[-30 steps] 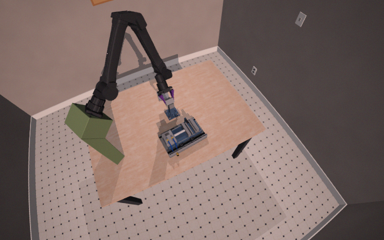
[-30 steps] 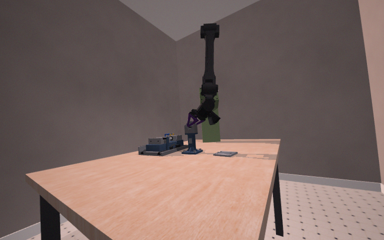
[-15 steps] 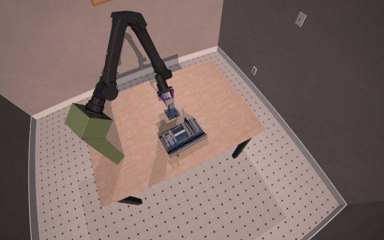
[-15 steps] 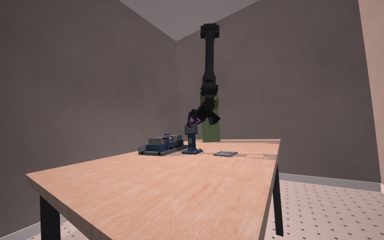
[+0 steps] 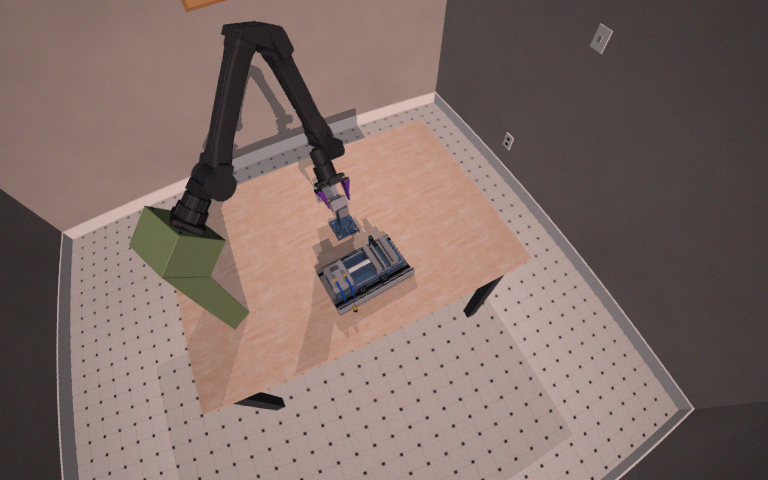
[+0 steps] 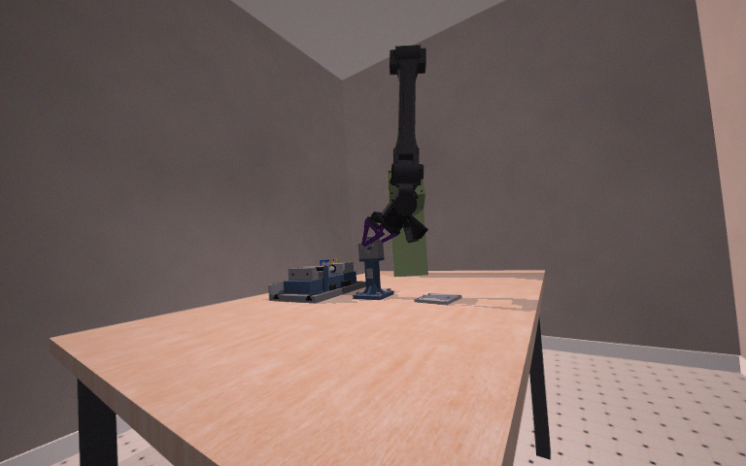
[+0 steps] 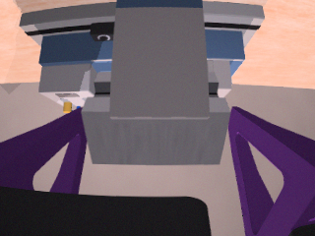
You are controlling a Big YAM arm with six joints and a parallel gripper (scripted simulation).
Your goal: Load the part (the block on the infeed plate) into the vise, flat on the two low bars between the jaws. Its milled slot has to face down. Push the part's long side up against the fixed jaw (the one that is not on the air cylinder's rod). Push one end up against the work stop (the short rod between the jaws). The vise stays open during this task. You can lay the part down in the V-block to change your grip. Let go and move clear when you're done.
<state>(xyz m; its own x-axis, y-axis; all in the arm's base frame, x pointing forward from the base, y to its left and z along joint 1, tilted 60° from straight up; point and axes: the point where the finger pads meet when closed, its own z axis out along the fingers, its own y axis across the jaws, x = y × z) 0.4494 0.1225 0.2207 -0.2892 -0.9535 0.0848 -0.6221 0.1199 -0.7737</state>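
Fingers parted wide, the gripper (image 5: 338,202) (image 6: 373,243) (image 7: 157,117) straddles what appears to be the part (image 5: 328,192) (image 7: 155,140), a grey block at the V-block (image 6: 370,252) (image 7: 159,64) atop its blue stand. In the wrist view the block lies directly between the fingertips, its long axis seemingly running across the line from one finger to the other, a long side facing each. The fingers stand very close to those sides; whether they touch cannot be told, and no firm hold shows. The infeed plate (image 6: 438,298) carries no block (the exterior view hides most of the part itself).

Beyond the V-block, on the side away from the gripper's body, waits the vise (image 5: 376,291) (image 6: 302,286) (image 7: 64,49). Seen from the top, the line between the fingers runs roughly along the vise's length, while its jaws run crosswise. If that reading of the long axis is right, the coming move calls for little or no turn before the long side can meet the fixed jaw. Which way the slot faces cannot be made out.

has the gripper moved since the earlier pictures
No, none that I can see: in the top and outside views the gripper sits at the top of the blue stand, just as before.
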